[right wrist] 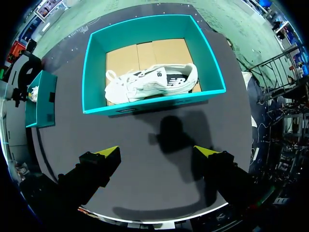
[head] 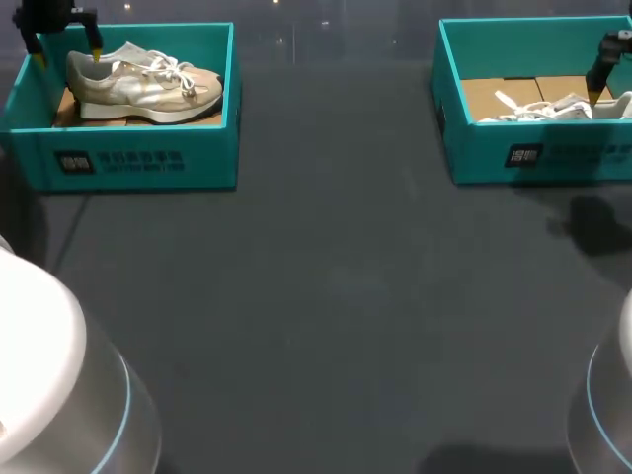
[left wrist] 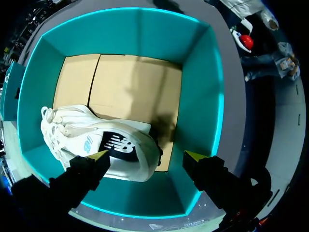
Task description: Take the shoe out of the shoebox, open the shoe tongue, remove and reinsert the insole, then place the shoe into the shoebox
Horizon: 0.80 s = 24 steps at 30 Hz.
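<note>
A beige-white shoe point(head: 148, 84) stands on its sole in the left teal shoebox point(head: 138, 158). My left gripper point(head: 67, 51) hangs open above that box's far left corner. In the left wrist view the shoe point(left wrist: 96, 140) lies under the open left gripper point(left wrist: 147, 155), its heel between the yellow tips and not touched. A second white shoe point(head: 548, 107) lies in the right teal shoebox point(head: 533, 153). My right gripper point(head: 607, 64) is open and held high. The right wrist view shows it point(right wrist: 157, 151) over bare table, with the box point(right wrist: 145, 104) and shoe point(right wrist: 149, 83) ahead.
Both boxes stand at the table's far edge, one at each side, with brown cardboard floors point(left wrist: 130, 87). The dark grey table point(head: 336, 296) spreads between and in front of them. The right arm's shadow point(right wrist: 176, 135) falls on the table before the right box.
</note>
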Motion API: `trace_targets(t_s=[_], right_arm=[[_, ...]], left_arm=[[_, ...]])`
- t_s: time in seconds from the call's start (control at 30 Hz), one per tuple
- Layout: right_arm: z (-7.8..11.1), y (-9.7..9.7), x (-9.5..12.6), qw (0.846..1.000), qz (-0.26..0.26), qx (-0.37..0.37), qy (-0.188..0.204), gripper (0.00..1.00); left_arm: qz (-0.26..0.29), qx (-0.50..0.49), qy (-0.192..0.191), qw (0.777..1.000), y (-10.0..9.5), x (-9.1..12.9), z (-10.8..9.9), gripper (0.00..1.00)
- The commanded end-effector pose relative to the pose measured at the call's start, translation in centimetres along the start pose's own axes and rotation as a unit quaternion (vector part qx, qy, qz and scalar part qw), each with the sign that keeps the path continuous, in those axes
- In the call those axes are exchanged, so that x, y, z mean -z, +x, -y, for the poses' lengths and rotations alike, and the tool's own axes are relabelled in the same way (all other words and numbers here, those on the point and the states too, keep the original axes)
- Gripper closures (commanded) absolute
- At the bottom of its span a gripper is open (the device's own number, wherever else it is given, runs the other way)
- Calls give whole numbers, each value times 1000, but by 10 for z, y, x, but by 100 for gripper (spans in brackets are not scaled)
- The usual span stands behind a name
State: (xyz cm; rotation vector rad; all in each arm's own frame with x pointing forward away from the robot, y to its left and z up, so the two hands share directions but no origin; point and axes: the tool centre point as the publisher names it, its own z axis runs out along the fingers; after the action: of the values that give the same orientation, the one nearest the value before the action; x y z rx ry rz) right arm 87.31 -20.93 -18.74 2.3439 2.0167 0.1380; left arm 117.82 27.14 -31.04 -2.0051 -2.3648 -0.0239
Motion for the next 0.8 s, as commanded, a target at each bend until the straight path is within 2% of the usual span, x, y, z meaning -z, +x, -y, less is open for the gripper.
trace_targets(t_s=[0.03,0.33,0.47,0.6,0.8], right_arm=[[0,0,0,1000,0,0,-1,0],[0,0,0,1000,0,0,-1,0],[0,0,0,1000,0,0,-1,0],[0,0,0,1000,0,0,-1,0],[0,0,0,1000,0,0,-1,0]], left_arm=[[0,-2,9,1000,2,-12,-10,0],[-1,1,13,1000,2,-30,-10,6],[-2,2,15,1000,1,-36,-9,13],[-6,1,19,1000,0,-43,-7,11],[-11,2,22,1000,2,-52,-5,13]])
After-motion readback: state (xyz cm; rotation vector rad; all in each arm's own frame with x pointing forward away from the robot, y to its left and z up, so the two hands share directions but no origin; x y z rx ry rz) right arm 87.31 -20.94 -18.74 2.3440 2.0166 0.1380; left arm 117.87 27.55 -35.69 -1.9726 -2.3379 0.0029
